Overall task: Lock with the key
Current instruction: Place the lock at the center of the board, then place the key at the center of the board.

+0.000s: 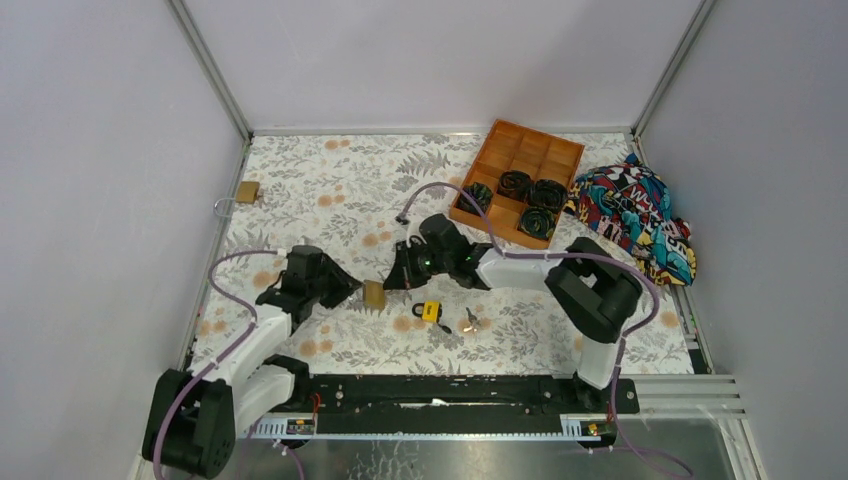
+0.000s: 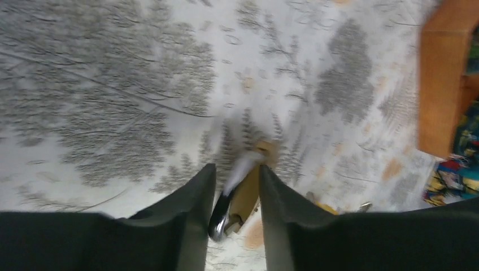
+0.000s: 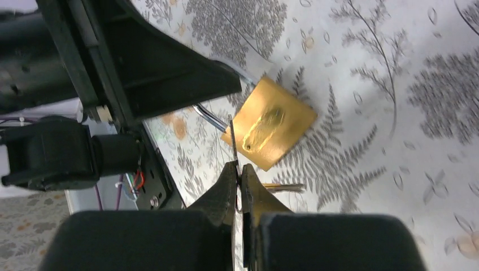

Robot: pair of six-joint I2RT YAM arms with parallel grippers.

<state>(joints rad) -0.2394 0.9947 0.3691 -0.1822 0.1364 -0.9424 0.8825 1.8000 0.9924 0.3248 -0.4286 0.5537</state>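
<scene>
Right pincer point(image 3: 238, 175) clenched on thin key point(image 3: 232, 135), seen edge-on, tip just beside brass padlock point(image 3: 274, 131) at 1 o'clock of pincer. Left pincer point(image 2: 236, 168) opening around that padlock at shackle end, body tilted. Padlock at 8 o'clock of floral bench point(image 1: 330, 180) middle in top view. 1 yellow padlock point(image 1: 430, 311) lying near, at 4 o'clock of it.
</scene>
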